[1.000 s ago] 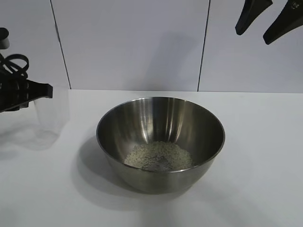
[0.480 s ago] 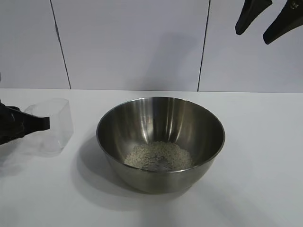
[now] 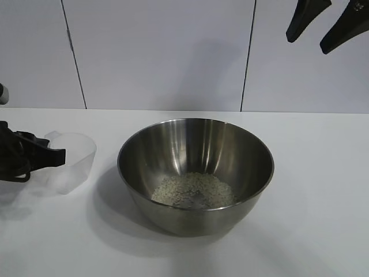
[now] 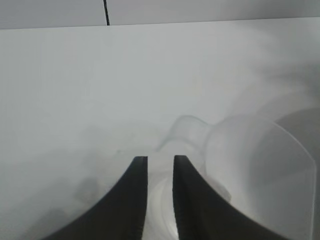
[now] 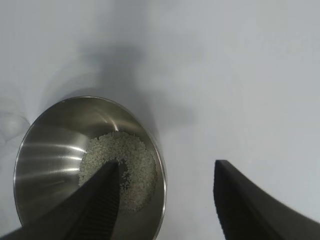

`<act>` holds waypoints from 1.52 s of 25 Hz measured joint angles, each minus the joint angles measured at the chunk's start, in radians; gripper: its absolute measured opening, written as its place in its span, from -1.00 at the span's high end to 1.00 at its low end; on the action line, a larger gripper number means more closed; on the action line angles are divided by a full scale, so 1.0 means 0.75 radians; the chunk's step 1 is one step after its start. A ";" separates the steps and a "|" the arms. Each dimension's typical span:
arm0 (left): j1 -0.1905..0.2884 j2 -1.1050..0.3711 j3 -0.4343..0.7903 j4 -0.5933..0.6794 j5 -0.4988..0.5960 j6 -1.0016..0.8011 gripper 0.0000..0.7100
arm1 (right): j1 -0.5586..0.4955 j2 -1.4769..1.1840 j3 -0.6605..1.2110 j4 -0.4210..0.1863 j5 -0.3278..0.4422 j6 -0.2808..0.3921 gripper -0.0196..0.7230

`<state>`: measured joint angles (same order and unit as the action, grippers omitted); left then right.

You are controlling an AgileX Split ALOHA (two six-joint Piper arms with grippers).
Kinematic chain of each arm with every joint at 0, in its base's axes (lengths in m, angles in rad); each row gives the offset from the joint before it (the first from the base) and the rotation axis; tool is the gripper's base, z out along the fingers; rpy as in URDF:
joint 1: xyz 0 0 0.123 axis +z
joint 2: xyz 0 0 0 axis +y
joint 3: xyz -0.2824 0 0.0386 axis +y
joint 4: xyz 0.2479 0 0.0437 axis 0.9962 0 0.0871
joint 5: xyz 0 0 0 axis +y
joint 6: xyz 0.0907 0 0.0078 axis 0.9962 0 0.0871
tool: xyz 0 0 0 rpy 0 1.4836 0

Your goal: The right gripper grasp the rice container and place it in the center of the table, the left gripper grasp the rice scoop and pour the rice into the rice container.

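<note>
1. a steel bowl (image 3: pixel 195 173) stands upright at the middle of the white counter (image 3: pixel 311 190), a low heap of rice (image 3: pixel 193 190) spread over its bottom.
2. the clear plastic scoop (image 3: pixel 72 161) sits on the counter to the left of the bowl, near it but apart, its open mouth tipped up and toward the bowl.
3. the left pincer (image 3: pixel 55 156) reaches in low from the left edge, its black tips at the scoop's near side; from the wrist its fingers (image 4: pixel 132 200) stand a narrow gap apart, with the scoop's handle area just beyond them, and whether they grip it cannot be told.
4. the right pincer (image 3: pixel 326 23) hangs high at the upper right, well clear of the counter, its two fingers spread wide and holding nothing; from its wrist the bowl and rice lie below.
</note>
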<state>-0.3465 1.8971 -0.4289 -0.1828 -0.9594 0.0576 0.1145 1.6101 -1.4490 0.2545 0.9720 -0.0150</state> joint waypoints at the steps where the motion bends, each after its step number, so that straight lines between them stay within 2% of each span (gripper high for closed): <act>1: 0.000 0.000 0.000 0.003 0.005 0.000 0.45 | 0.000 0.000 0.000 0.001 0.000 -0.001 -0.10; 5: 0.000 0.000 0.000 0.003 0.015 0.000 0.13 | 0.000 0.000 0.000 0.001 0.000 -0.007 -0.10; 7: 0.000 0.000 0.000 0.003 0.015 0.000 0.04 | 0.000 0.000 0.000 0.001 0.000 -0.009 -0.10; 12: 0.000 -0.008 0.024 -0.056 0.051 0.000 -0.01 | 0.000 0.000 0.000 0.003 0.000 -0.009 -0.10; 15: 0.012 -0.062 0.036 -0.122 0.141 0.000 -0.02 | 0.000 0.000 0.000 0.003 0.000 -0.009 -0.10; 19: 0.031 -0.255 0.041 -0.141 0.316 0.000 -0.02 | 0.000 0.000 0.000 0.004 0.000 -0.009 -0.10; 21: 0.031 -0.395 0.025 -0.145 0.468 -0.001 -0.02 | 0.000 0.000 0.000 0.004 0.000 -0.009 -0.10; 23: 0.031 -0.551 -0.034 -0.146 0.713 -0.001 -0.02 | 0.000 0.000 0.000 0.004 0.000 -0.010 -0.10; 26: 0.031 -0.719 -0.203 -0.146 1.107 -0.001 -0.02 | 0.000 0.000 0.000 0.004 0.000 -0.010 -0.10; 28: 0.031 -0.765 -0.360 -0.146 1.359 -0.001 -0.02 | 0.000 0.000 0.000 0.005 0.001 -0.010 -0.10; 31: 0.031 -0.743 -0.598 -0.143 1.785 -0.001 -0.02 | 0.000 0.000 0.000 0.005 0.007 -0.010 -0.10; 33: 0.031 -0.690 -0.738 -0.139 2.005 -0.001 -0.02 | 0.000 0.000 0.000 0.007 0.014 -0.012 -0.10; 38: 0.031 -0.574 -1.039 -0.146 2.358 -0.001 -0.02 | 0.000 0.000 0.000 0.022 0.069 -0.053 -0.10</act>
<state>-0.3235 1.4664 -1.2080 -0.2922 0.8092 0.0569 0.1145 1.6101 -1.4490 0.2713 1.0234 -0.0551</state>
